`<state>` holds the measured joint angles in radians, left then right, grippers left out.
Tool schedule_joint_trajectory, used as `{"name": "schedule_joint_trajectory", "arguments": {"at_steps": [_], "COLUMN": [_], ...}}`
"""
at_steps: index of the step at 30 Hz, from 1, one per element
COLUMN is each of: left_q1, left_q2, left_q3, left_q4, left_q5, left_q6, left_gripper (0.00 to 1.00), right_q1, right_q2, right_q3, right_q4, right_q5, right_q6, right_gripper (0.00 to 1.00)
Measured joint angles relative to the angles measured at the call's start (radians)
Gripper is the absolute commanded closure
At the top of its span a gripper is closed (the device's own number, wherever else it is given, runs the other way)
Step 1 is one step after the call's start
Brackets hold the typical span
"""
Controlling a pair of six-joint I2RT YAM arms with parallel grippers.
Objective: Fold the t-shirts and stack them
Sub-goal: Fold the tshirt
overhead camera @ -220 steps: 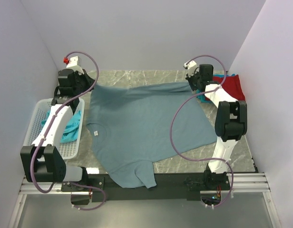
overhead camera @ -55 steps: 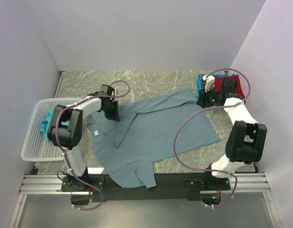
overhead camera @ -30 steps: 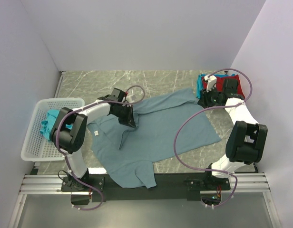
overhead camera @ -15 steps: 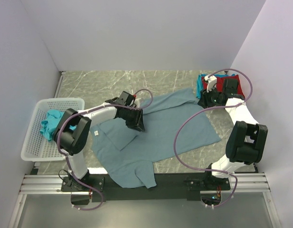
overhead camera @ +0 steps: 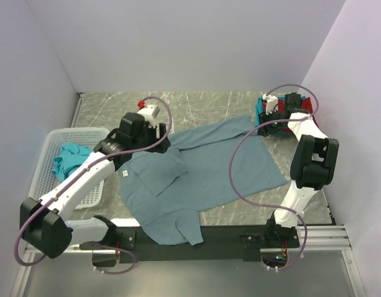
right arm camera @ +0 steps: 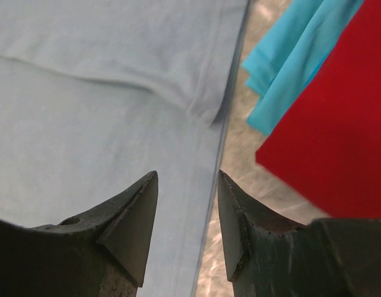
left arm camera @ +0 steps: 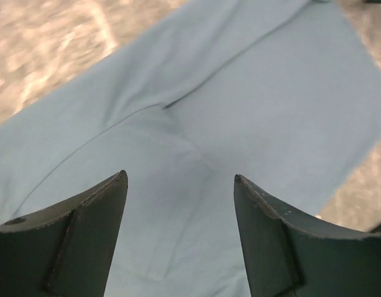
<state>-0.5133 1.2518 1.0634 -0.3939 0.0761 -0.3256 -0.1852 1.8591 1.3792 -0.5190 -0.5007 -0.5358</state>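
The left gripper (left arm camera: pixel 179 179), fingers apart and empty, hangs over the flap folded onto the blue-grey t-shirt (overhead camera: pixel 209 167) lying mid-table; unpressed, that flap may slide open. The right gripper (right arm camera: pixel 187 176), fingers apart and empty, hovers at the shirt's far-right edge; a stray pinch may snag the adjacent teal t-shirt (right arm camera: pixel 289 62) or red t-shirt (right arm camera: pixel 326 111).

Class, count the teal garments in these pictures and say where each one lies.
2. The crumpled teal t-shirt lies in the white basket at the left. The folded teal t-shirt lies at the far right, against the red t-shirt. Others may be hidden underneath.
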Motion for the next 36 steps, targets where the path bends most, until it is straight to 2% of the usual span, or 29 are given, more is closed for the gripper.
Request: {"name": "schedule_joint_trajectory", "arguments": {"at_steps": [3,6,11,25,28,35,36], "left_q1": [0.024,0.041,0.042,0.043,0.043,0.043,0.043], "left_q2": [-0.024,0.014,0.030,0.042,0.042,0.044,0.046], "left_q3": [-0.074,-0.146,-0.189,-0.189,-0.189,-0.189,-0.189], "left_q4": [0.008,-0.005,-0.043,-0.030,-0.030,-0.030,-0.030], "left_q5": [-0.037,-0.058,-0.071,-0.073,-0.073,-0.073,-0.073], "left_q6": [0.000,0.000,0.003,0.018,0.018,0.018,0.018], "left_gripper": [0.27,0.28,0.28,0.28,0.29,0.29,0.29], "right_q1": [0.023,0.047,0.073,0.117,0.122,0.128,0.129], "right_q2": [0.043,0.090,0.188,0.277,0.287,0.288,0.288], "right_q3": [0.064,0.143,0.255,0.277,0.294,0.318,0.318], "right_q4": [-0.037,-0.082,-0.151,-0.219,-0.218,-0.197,-0.191], "right_q5": [0.034,0.056,0.084,0.183,0.197,0.230,0.238], "right_q6": [-0.009,-0.026,-0.056,-0.086,-0.086,-0.083,-0.085], "right_gripper": [0.50,0.50,0.50,0.54,0.62,0.94,0.95]}}
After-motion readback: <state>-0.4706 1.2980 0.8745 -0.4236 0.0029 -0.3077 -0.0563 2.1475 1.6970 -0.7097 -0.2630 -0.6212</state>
